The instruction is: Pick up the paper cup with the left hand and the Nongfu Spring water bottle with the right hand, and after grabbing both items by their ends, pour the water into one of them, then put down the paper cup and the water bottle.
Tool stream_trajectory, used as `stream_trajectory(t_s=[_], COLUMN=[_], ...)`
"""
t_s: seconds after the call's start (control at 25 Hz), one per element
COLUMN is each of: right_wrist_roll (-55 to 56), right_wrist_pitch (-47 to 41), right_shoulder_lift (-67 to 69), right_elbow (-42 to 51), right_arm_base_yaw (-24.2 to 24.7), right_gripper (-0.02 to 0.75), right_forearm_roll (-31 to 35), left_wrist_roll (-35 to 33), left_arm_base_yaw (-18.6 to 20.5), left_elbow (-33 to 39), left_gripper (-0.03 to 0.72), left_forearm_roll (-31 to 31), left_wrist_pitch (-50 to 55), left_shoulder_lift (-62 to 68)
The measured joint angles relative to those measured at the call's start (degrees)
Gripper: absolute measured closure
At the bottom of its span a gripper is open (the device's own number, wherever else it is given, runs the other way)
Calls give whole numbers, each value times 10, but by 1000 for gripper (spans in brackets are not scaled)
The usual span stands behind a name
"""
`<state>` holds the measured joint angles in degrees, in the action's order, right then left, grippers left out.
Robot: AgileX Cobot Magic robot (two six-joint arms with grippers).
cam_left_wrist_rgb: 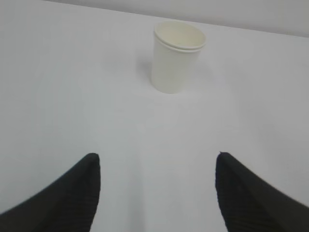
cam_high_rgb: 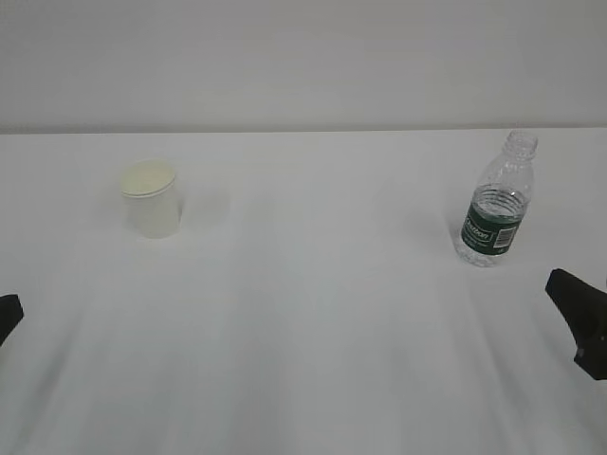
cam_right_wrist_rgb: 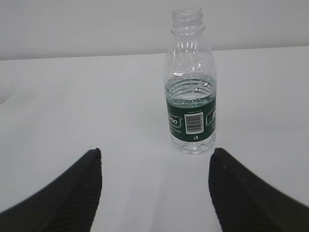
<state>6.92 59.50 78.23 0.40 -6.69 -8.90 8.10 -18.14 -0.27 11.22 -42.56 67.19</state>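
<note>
left wrist view: the paper cup stands upright ahead of the left hand, slightly right; jaws wide, empty. the right hand, equally spread and empty, faces the upright nongfu spring water bottle.

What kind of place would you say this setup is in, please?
Probably a lab test bench: a bare white table against a plain wall, holding only a paper cup and an uncapped water bottle, with black pincer tips at both edges.
</note>
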Motion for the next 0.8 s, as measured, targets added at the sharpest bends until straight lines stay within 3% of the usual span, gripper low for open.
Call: stream_trajectory(t_s=[0.36, 0.8], right_wrist_roll=[0, -82], right_wrist_pitch=[57, 59], right_shoulder_lift=[81, 146], right_elbow=[0, 0], right_arm_base_yaw=[0, 0], right_gripper=[219, 217], right_forearm_roll=[34, 44], left_wrist_roll=[-7, -17], left_arm_base_yaw=[-1, -1], left_elbow=[0, -3], left_gripper=[152, 152], left_forearm_roll=[9, -46], left_wrist_pitch=[-41, -222], left_shoulder_lift=[47, 287])
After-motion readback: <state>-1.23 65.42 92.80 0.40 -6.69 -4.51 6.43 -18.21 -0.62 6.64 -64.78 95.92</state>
